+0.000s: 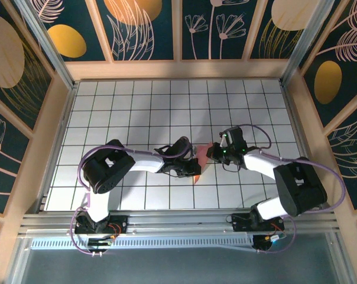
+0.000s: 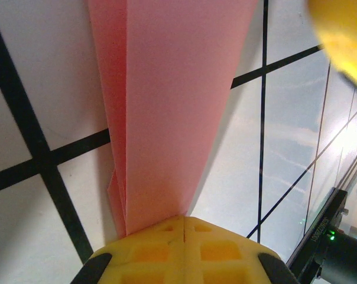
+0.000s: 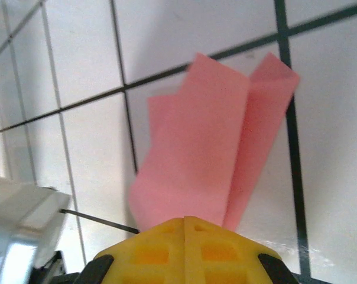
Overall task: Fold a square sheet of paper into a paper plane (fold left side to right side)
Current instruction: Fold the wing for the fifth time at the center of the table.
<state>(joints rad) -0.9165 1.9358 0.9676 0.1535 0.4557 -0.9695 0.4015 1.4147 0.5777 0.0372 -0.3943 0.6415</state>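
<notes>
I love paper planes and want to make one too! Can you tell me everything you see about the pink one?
The paper plane is thin, matte salmon-pink paper folded into a long, narrow shape with sharp creases and layered edges along one side. One end spreads into two flaps. It is over the middle of the white tiled table, stretched between the two arms. The left gripper is shut on one end and the right gripper on the other.

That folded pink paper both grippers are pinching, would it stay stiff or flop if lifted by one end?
Probably light: the left gripper and right gripper hold the folded pink paper by fingertip pinches alone. Its long creases likely stiffen it lengthwise. The loose flaps splay apart, so it may sag or twist.
</notes>
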